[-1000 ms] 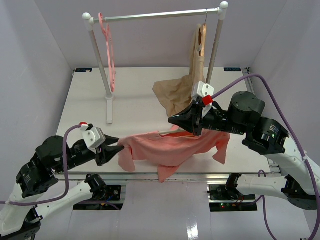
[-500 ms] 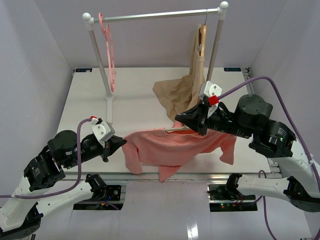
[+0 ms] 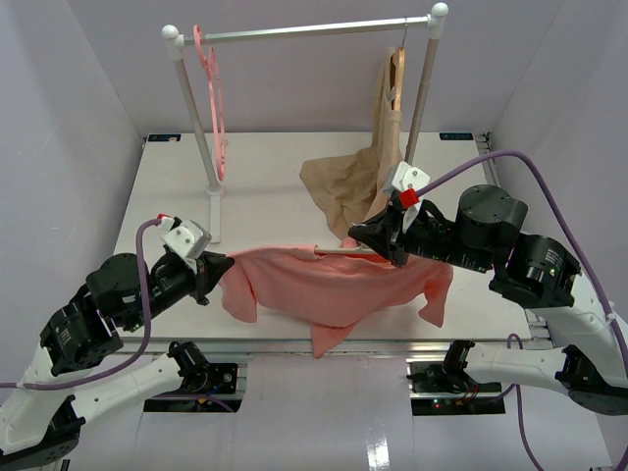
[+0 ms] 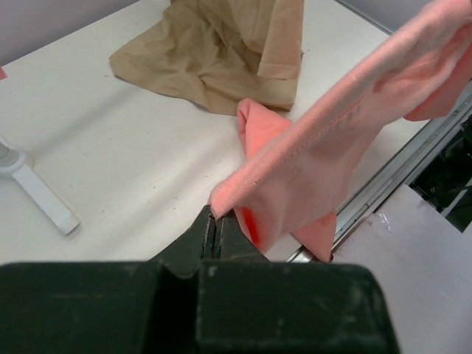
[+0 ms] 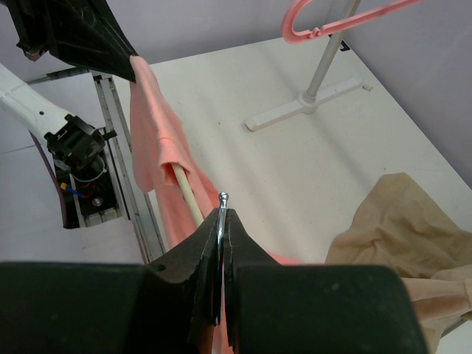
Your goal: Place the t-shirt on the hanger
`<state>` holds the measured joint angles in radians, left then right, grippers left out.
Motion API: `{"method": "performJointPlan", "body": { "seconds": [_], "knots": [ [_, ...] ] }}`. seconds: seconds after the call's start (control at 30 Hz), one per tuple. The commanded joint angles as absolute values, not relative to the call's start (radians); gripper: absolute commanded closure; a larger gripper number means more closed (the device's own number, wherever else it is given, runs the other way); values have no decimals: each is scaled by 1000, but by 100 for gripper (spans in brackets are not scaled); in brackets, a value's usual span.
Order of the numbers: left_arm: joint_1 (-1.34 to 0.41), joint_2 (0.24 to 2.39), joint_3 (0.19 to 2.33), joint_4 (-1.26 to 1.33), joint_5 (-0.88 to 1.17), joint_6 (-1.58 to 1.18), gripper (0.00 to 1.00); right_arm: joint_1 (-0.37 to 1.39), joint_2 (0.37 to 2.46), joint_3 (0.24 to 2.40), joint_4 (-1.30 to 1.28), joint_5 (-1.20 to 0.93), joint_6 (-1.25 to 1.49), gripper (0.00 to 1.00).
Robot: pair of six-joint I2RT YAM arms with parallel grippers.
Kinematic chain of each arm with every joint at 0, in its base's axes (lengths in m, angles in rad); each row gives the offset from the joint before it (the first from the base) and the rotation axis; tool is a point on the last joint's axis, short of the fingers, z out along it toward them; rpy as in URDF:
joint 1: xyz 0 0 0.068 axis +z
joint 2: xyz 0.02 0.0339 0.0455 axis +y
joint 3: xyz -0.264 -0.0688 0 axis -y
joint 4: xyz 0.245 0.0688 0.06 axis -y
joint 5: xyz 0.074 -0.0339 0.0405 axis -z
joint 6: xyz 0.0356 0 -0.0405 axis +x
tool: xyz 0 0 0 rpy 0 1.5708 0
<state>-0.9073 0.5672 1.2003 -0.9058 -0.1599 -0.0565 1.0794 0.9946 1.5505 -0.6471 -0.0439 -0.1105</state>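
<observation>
A salmon t-shirt (image 3: 334, 287) hangs stretched above the worktop's (image 3: 265, 186) near edge, with the cream hanger (image 3: 340, 252) partly inside it. The left tool (image 3: 224, 263) pinches the shirt's left edge tight. The right tool (image 3: 357, 236) is closed on the hanger's hook (image 5: 223, 197). A beige garment (image 3: 339, 182) hangs just behind, on a hanger on the rack (image 3: 304, 30).

Both arms had chunky black round joints (image 3: 488, 211) and white lower links (image 3: 108, 383), and the tapered black left gripper (image 3: 228, 263) and right gripper (image 3: 355, 235) each had a white camera block (image 3: 407, 179) with a red tab (image 3: 403, 197) just behind it, where a purple cable (image 3: 510, 154) looped back.
</observation>
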Motion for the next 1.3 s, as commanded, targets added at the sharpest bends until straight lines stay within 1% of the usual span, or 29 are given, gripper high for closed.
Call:
{"method": "performJointPlan", "body": {
  "seconds": [0.0,0.1,0.17,0.23,0.33,0.4,0.47,0.6,0.67,0.8,1.0,1.2,1.27],
  "knots": [
    [-908,585,1245,-948,-287,-97,100,1077,981,1597,-610,-26,-129,92],
    [-908,586,1247,-942,-266,-93,99,1077,987,1595,-623,-51,-138,92],
    [-908,578,1244,-928,-212,-80,91,1078,990,1588,-623,-56,-138,92],
    [-908,568,1242,-904,-117,-60,78,1077,996,1583,-623,-64,-138,92],
    [-908,547,1253,-881,-43,-51,69,1078,1003,1573,-621,-64,-135,92],
    [-908,545,1280,-888,-37,-39,54,1078,1006,1568,-620,-60,-131,92],
    [-908,548,1308,-894,-22,-23,48,1078,1016,1570,-617,-68,-126,92],
    [-908,567,1306,-800,135,53,43,1077,1047,1566,-575,-96,-108,92],
    [-908,608,1328,-766,250,59,42,1078,1059,1566,-557,-118,-90,92],
    [-908,727,1373,-803,338,83,39,1077,1065,1539,-502,-181,-74,92],
    [-908,785,1313,-764,360,130,35,1077,1043,1483,-388,-311,-44,92],
    [-910,833,1285,-758,464,147,37,1077,1044,1473,-339,-344,-34,92],
    [-908,830,1273,-749,509,157,45,1078,1029,1449,-304,-385,-32,92]
  ]
}}
